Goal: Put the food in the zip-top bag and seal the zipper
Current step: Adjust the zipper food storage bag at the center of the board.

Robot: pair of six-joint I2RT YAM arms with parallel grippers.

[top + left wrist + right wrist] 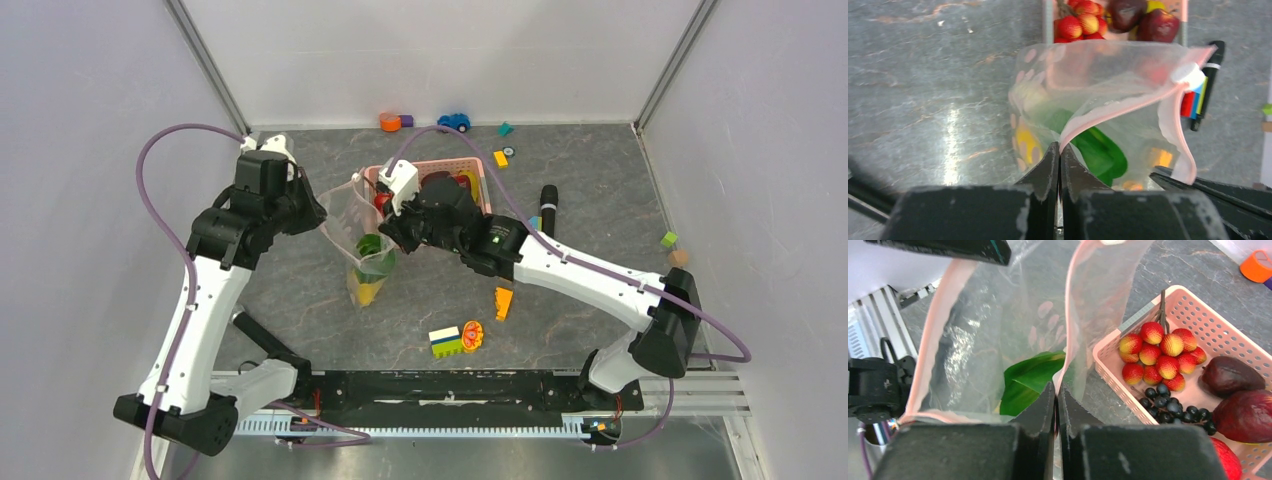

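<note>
The clear zip-top bag (352, 222) hangs between both grippers with its mouth held apart. My left gripper (1059, 146) is shut on one side of its pink zipper strip (1113, 114). My right gripper (1056, 386) is shut on the other side of the zipper (1074, 315). Green bok choy (374, 247) and yellow citrus (366, 291) lie inside the bag; the bok choy also shows in the right wrist view (1024, 382). Strawberries (1160, 352), dark berries (1170, 407) and a dark red apple (1245, 415) lie in the pink basket (1218, 335).
A black marker (548, 206) lies right of the basket. An orange wedge (503, 302), a yellow-green block (445, 341) and an orange slice toy (472, 335) lie in front. A toy car (454, 122), an orange roll (390, 121) and small blocks (670, 240) sit near the edges.
</note>
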